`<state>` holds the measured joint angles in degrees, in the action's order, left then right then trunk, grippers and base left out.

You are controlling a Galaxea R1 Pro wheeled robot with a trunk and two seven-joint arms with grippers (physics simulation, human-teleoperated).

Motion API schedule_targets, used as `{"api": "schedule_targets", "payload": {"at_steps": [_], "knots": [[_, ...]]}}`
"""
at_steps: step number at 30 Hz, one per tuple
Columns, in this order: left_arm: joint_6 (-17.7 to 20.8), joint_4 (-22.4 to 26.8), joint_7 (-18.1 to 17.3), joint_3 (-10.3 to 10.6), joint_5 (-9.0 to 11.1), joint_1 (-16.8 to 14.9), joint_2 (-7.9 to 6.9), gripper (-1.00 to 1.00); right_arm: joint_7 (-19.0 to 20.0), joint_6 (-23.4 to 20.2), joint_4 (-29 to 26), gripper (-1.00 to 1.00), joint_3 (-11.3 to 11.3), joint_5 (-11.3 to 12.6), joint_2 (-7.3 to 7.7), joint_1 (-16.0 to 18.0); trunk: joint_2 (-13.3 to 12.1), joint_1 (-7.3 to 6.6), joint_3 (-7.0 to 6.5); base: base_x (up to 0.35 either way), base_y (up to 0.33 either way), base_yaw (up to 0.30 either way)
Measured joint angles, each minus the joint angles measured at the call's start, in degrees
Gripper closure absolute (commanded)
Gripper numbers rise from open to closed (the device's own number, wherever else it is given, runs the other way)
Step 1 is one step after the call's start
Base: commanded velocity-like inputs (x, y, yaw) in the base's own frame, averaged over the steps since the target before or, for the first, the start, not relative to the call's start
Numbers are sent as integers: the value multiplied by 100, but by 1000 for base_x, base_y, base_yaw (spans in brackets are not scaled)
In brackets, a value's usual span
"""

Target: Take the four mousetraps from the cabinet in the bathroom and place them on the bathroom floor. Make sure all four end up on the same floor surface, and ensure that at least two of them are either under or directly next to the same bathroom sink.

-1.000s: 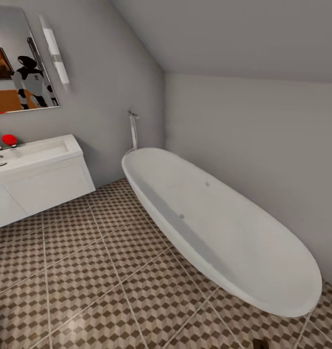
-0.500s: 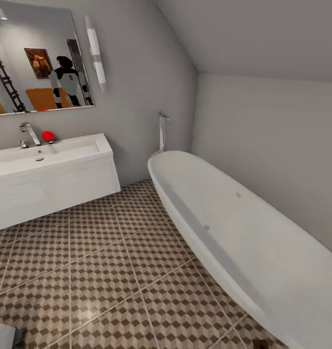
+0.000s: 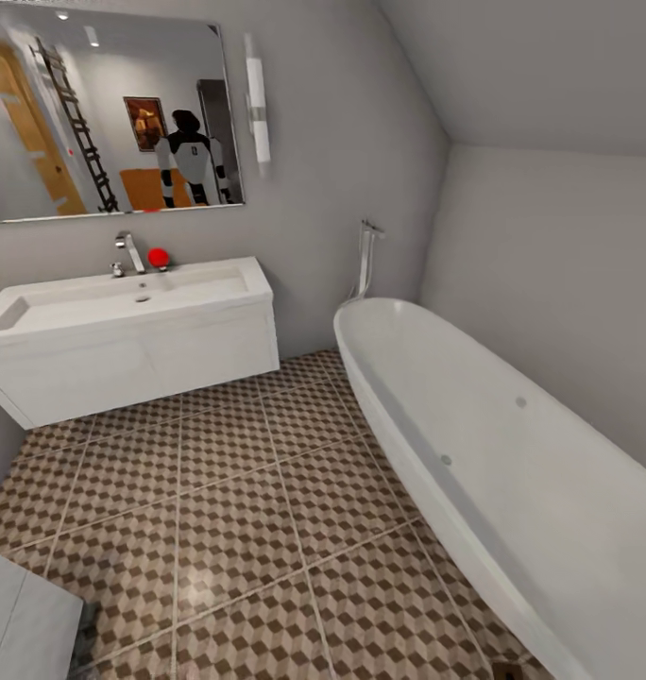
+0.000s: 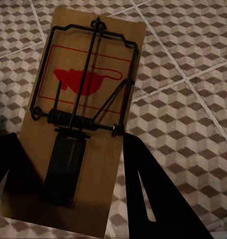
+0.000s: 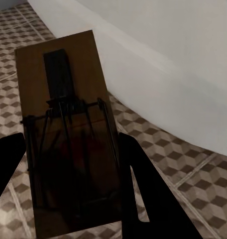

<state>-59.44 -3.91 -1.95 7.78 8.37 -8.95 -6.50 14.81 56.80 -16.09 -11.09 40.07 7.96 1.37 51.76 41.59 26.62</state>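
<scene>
Head view: we see the bathroom sink (image 3: 125,300) at upper left, the bathtub (image 3: 512,463) at right, and the bathroom floor (image 3: 247,529) across the bottom.

Left wrist view: our left gripper (image 4: 68,169) is clamped on a mousetrap (image 4: 81,114), mid-frame above the tiles.

Right wrist view: our right gripper (image 5: 71,164) grips another mousetrap (image 5: 68,134), with the tub at upper right.

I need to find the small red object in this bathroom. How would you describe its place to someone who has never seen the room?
Start at the large rectangular wall mirror; directly below it hangs the wide white rectangular sink on its white vanity. On the sink's back edge stands a chrome faucet, and the small round red object sits right beside it, toward the white oval bathtub. It is the one bright red thing among white and chrome.
</scene>
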Motion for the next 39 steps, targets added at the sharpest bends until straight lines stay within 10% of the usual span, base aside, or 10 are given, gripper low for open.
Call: {"api": "schedule_targets", "payload": {"at_steps": [39], "knots": [[-3, 4, 1, 0, 0, 0, 6, 100, 0, 0, 0, 100, 0, 0, 0, -3, 0, -3, 0, 194, -44, 289]]}}
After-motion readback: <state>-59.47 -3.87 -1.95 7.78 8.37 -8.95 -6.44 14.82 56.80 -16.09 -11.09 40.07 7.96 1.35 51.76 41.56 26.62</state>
